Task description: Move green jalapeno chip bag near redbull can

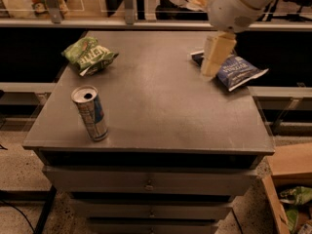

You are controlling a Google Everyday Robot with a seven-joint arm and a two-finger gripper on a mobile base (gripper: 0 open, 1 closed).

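Note:
The green jalapeno chip bag (89,55) lies crumpled at the back left of the grey tabletop (161,106). The redbull can (91,112) stands upright near the front left edge, well in front of the bag and apart from it. My gripper (210,67) hangs from the white arm (239,1) that enters from the top right. It is above the back right of the table, at the left end of a dark blue chip bag (236,70), and far from the green bag. It holds nothing that I can see.
The table is a cabinet with drawers (148,184) below its front edge. A shelf rail (97,23) runs behind the table. A wooden crate (287,179) with green items stands on the floor at the lower right.

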